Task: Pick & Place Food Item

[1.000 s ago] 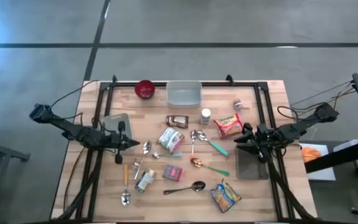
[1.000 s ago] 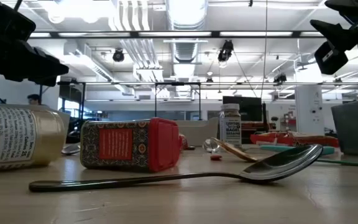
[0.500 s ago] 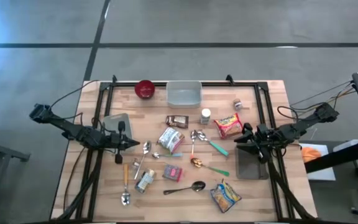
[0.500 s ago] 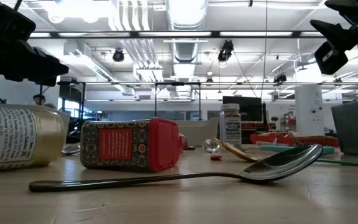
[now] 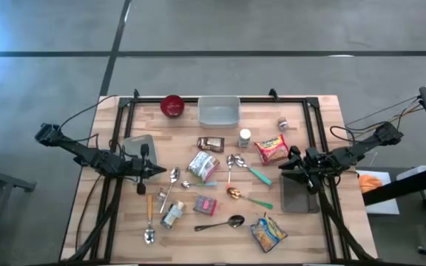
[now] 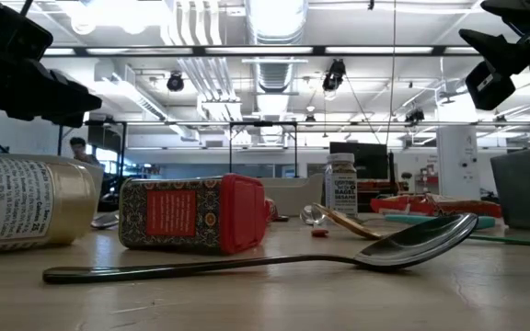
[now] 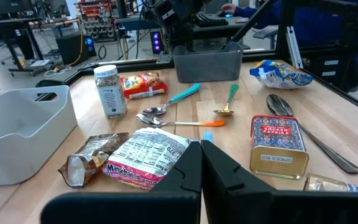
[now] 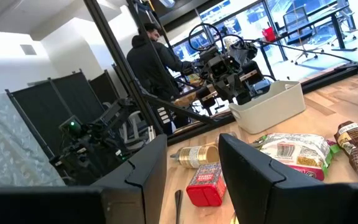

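Food items lie scattered in the middle of the wooden table: a white noodle packet [image 5: 203,165], a brown snack packet [image 5: 210,143], a red packet [image 5: 271,148], a yellow bag [image 5: 268,231], a red tin [image 5: 205,205] on its side, and a white-capped bottle [image 5: 245,137] standing upright. My left gripper [image 5: 159,171] hovers at the left side, shut and empty; in the left wrist view it [image 7: 201,163] points toward the noodle packet [image 7: 143,162]. My right gripper [image 5: 282,168] hovers at the right side, and its fingers [image 8: 191,168] stand open on nothing.
A red bowl [image 5: 172,106] and a pale bin [image 5: 219,111] stand at the far edge. Grey trays sit under each arm, one at the left [image 5: 139,146] and one at the right [image 5: 298,193]. Several spoons [image 5: 228,222] and a lying bottle [image 5: 172,214] are scattered around the food.
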